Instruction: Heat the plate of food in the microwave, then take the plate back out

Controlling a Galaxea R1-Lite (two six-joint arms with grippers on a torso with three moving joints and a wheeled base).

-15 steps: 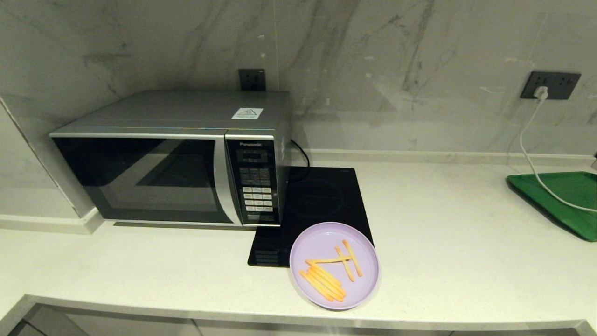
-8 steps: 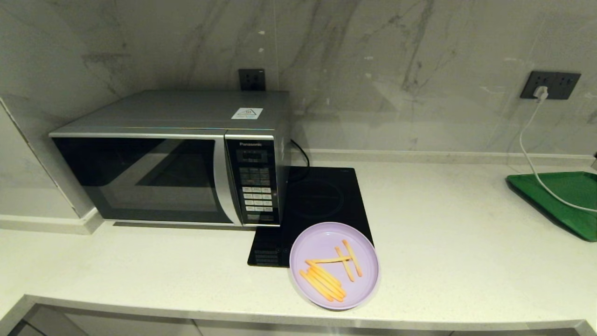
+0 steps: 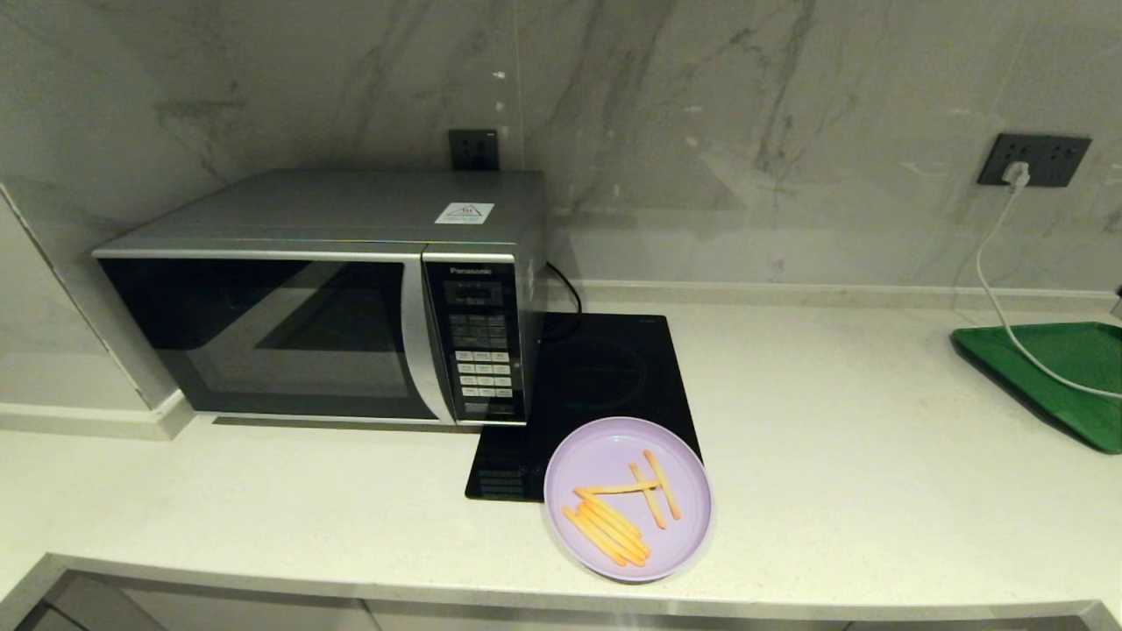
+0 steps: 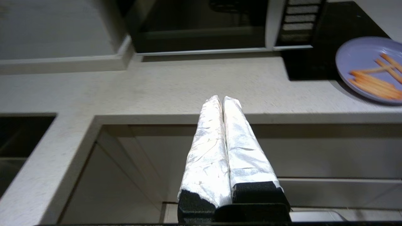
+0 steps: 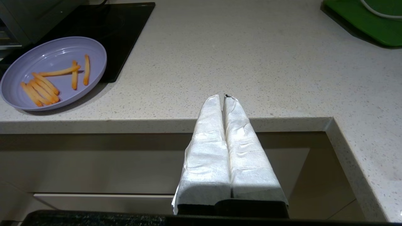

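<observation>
The lilac plate of food lies near the counter's front edge, partly over the black hob, with orange fry sticks on it. The silver microwave stands at the left with its dark glass door closed. Neither arm shows in the head view. My left gripper is shut and empty, held low in front of the counter edge, below the microwave; the plate is off to its side. My right gripper is also shut and empty, before the counter edge, well to the right of the plate.
A flat black induction hob lies beside the microwave. A green tray sits at the far right with a white cable running to a wall socket. Marble wall behind; cabinet fronts below the counter.
</observation>
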